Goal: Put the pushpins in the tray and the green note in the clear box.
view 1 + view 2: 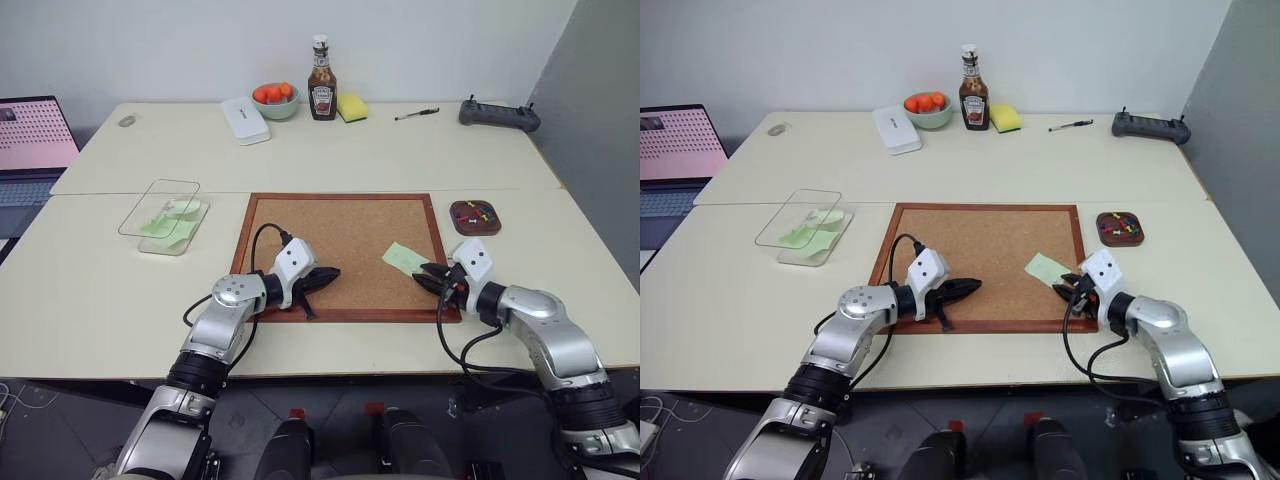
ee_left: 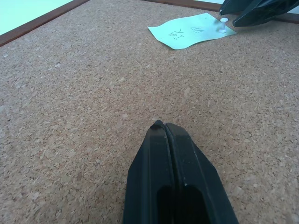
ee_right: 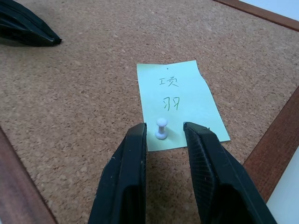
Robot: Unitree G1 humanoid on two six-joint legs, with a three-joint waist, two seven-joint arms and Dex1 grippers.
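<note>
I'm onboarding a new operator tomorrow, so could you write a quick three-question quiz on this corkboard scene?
1. True or false: the white pushpin is stuck in the green note on the corkboard.
2. Which end effector has its fingers either side of that pin? A) left end effector B) right end effector
3. Fill in: the clear box already holds ___ slips of paper.

Key
1. True. The pin stands on the near end of the note.
2. B. Its fingers are apart with the pin between them; the left one rests shut over bare cork.
3. Green. The tray already holds coloured pins.
</note>
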